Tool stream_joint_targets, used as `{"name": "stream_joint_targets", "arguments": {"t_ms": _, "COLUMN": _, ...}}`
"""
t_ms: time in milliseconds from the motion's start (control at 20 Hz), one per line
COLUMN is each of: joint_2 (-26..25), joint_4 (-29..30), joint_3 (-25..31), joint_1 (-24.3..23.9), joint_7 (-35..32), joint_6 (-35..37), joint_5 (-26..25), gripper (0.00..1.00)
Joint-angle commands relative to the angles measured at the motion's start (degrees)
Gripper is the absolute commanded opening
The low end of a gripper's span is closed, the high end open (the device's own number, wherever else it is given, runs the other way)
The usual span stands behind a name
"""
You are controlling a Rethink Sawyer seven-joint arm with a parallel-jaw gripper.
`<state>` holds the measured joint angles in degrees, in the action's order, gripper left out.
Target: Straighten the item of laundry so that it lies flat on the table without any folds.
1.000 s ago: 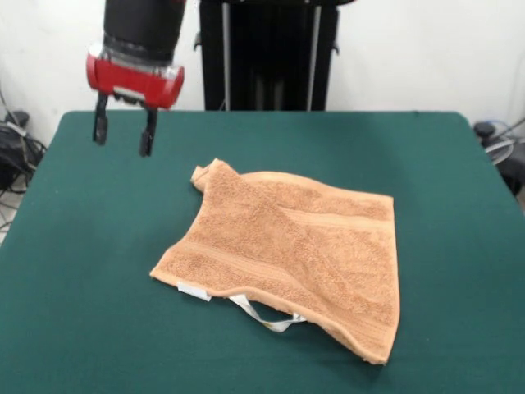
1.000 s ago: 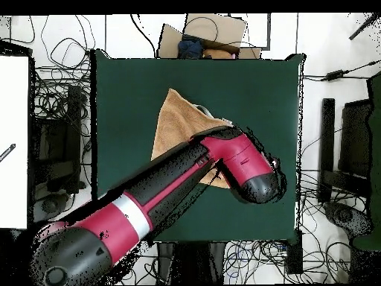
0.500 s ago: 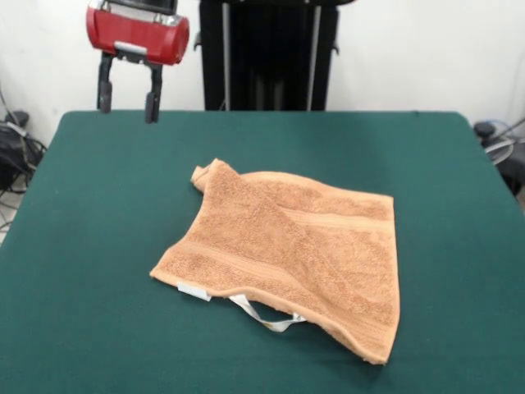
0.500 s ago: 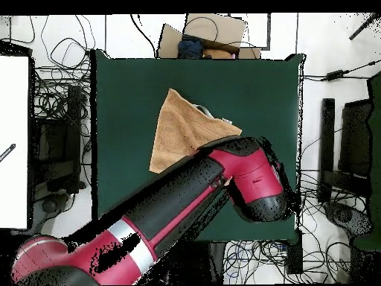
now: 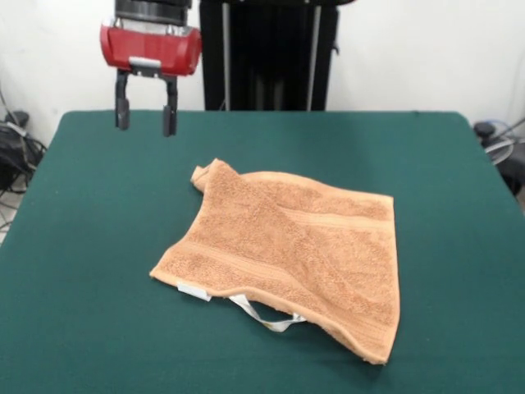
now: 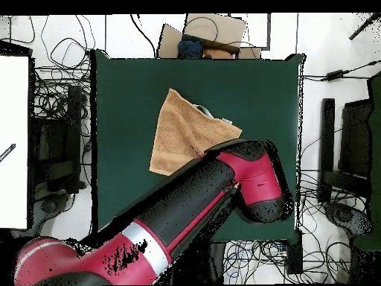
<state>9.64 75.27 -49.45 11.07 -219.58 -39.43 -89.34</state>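
table [image 5: 90, 213]: dark green felt-like top, big rectangle, fills most of front view; in overhead view [image 6: 126, 97] arm covers its 5 o'clock part
room: white wall behind table in front view; black pedestal column [image 5: 267, 53] at 12 o'clock; cables [image 6: 56, 112] tangled on floor along the sides in overhead view; cardboard box [image 6: 212, 33] past table's 12 o'clock edge in overhead view; white panel [image 6: 15, 141] at 9 o'clock in overhead view
towel [image 5: 291, 246]: orange-tan terry hand towel, near table centre in front view, slightly toward 5 o'clock; not flat, a diagonal fold runs across it and the corner at 11 o'clock is curled up; woven band visible along the 7 o'clock side
tag [image 5: 193, 290]: small white, at towel's 7 o'clock edge; thin white loop [image 5: 267, 318] just beside it at 6 o'clock, lying on the felt
towel in overhead view [image 6: 182, 130]: its 5 o'clock corner hidden under arm
gripper [image 5: 146, 119]: red body, two dark fingers [image 5: 170, 111] pointing down, spread apart, nothing between them; hangs above table at 11 o'clock in front view, well apart from towel
arm [image 6: 186, 216]: red and black, comes in from 7 o'clock in overhead view
open room: bare felt all round the towel, widest toward 9 o'clock and 3 o'clock in front view; towel clear of every table edge
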Motion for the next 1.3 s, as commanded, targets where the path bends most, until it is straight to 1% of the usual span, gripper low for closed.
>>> {"name": "stream_joint_targets", "arguments": {"t_ms": 50, "joint_2": -1.86, "joint_4": -0.16, "joint_3": 13.82, "joint_1": -1.94, "joint_7": 9.05, "joint_6": 1.70, "joint_5": 5.45, "gripper": 1.00}}
{"name": "stream_joint_targets", "arguments": {"t_ms": 100, "joint_2": -2.60, "joint_4": -1.59, "joint_3": 14.51, "joint_1": -2.41, "joint_7": 9.23, "joint_6": 2.37, "joint_5": 5.78, "gripper": 1.00}}
{"name": "stream_joint_targets", "arguments": {"t_ms": 200, "joint_2": -4.18, "joint_4": -4.54, "joint_3": 14.97, "joint_1": -2.60, "joint_7": 7.21, "joint_6": 3.06, "joint_5": 5.30, "gripper": 1.00}}
{"name": "stream_joint_targets", "arguments": {"t_ms": 400, "joint_2": -7.10, "joint_4": -9.33, "joint_3": 14.54, "joint_1": -2.33, "joint_7": 1.41, "joint_6": 2.62, "joint_5": 2.76, "gripper": 1.00}}
{"name": "stream_joint_targets", "arguments": {"t_ms": 600, "joint_2": -7.73, "joint_4": -10.68, "joint_3": 13.97, "joint_1": -2.34, "joint_7": -0.34, "joint_6": 1.55, "joint_5": 2.60, "gripper": 1.00}}
{"name": "stream_joint_targets", "arguments": {"t_ms": 700, "joint_2": -7.97, "joint_4": -10.75, "joint_3": 13.67, "joint_1": -2.18, "joint_7": 0.06, "joint_6": 2.00, "joint_5": 3.14, "gripper": 1.00}}
{"name": "stream_joint_targets", "arguments": {"t_ms": 850, "joint_2": -7.50, "joint_4": -9.90, "joint_3": 14.37, "joint_1": -2.71, "joint_7": 5.92, "joint_6": 4.17, "joint_5": 5.65, "gripper": 1.00}}
{"name": "stream_joint_targets", "arguments": {"t_ms": 1100, "joint_2": -6.21, "joint_4": -8.70, "joint_3": 15.73, "joint_1": -4.00, "joint_7": 13.01, "joint_6": 6.30, "joint_5": 8.77, "gripper": 1.00}}
{"name": "stream_joint_targets", "arguments": {"t_ms": 1300, "joint_2": -7.27, "joint_4": -9.50, "joint_3": 14.78, "joint_1": -3.27, "joint_7": 9.30, "joint_6": 6.51, "joint_5": 7.37, "gripper": 1.00}}
